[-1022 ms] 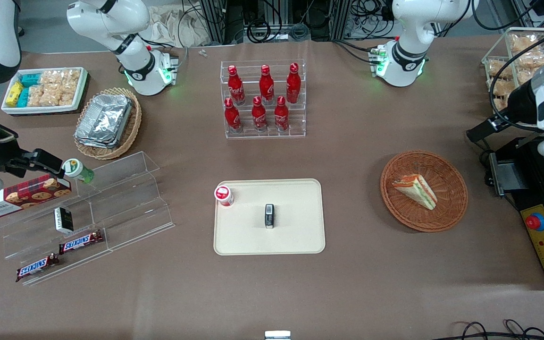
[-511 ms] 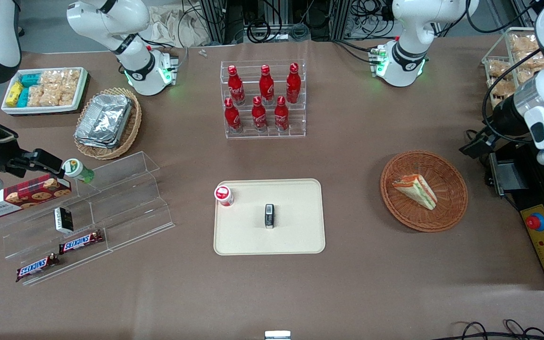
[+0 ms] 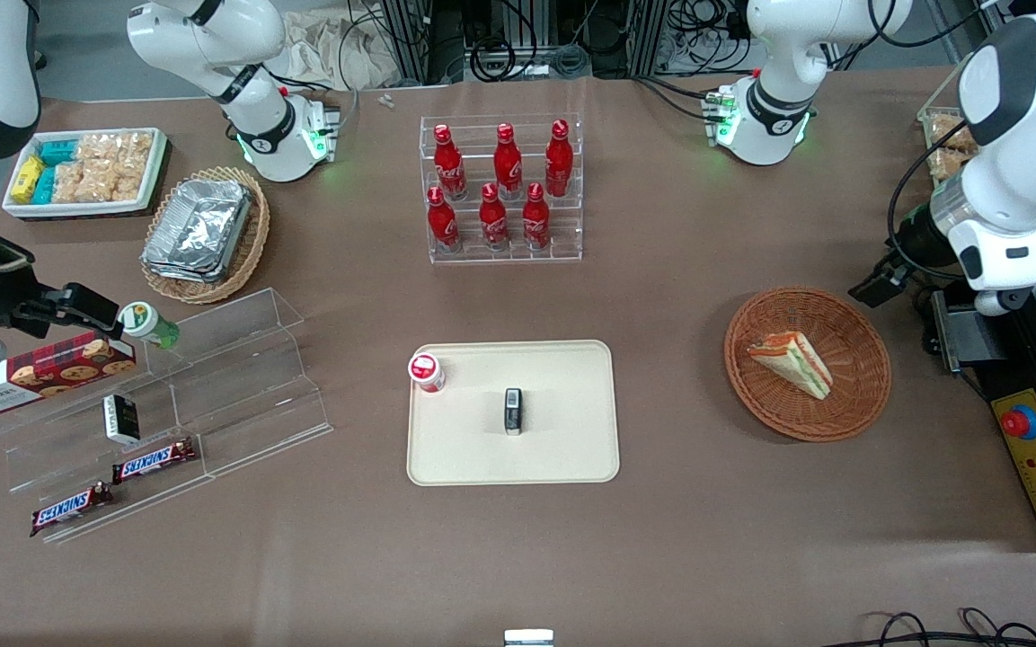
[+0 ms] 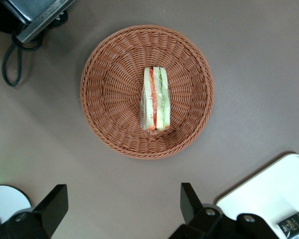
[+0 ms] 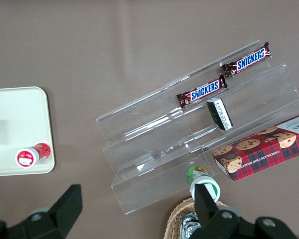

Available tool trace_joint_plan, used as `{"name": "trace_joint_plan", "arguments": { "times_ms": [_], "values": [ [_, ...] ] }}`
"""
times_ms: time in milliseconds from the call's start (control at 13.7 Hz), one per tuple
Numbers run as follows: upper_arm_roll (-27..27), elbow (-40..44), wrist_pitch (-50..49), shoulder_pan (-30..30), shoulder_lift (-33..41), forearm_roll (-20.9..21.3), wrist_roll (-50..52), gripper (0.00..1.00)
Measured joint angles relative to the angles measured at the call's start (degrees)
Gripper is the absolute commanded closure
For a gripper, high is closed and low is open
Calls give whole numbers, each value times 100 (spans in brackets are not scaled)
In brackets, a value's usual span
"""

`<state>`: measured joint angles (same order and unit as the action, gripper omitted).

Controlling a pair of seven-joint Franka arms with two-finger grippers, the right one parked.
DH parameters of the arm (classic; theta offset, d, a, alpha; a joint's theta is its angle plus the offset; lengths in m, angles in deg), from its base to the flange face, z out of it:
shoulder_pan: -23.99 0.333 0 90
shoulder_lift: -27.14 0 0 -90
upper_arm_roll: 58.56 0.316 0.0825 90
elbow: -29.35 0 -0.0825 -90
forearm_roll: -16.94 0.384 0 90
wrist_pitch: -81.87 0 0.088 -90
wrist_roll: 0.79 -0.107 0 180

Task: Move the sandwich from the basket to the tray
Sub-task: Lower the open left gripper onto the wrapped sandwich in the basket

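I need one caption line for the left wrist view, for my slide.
Open gripper hovers above the table beside the basket holding the sandwich; tray corner visible.

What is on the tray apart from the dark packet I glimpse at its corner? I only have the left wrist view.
Observer: A small red-capped bottle stands on the tray, at its corner toward the parked arm's end.
Operator: Is there room for the sandwich?
Observer: Probably. The dark packet sits near the tray's middle, and the part nearest the basket holds nothing.
Operator: Where is the tool from the front?
Observer: The open tool hangs by the basket's rim, farther from the front camera than the sandwich, toward the working arm's end.
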<state>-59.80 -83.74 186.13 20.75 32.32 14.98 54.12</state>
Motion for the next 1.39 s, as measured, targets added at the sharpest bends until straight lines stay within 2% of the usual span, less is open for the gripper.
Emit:
{"name": "trace_joint_plan", "arguments": {
  "times_ms": [292,803,1387],
  "values": [
    [5,-541,812,8,-200,-92,173,0],
    [2,-611,1729,12,-1439,-258,596,0],
    [-94,-1101,3125,-10,-2293,-267,674,0]
  ]
}}
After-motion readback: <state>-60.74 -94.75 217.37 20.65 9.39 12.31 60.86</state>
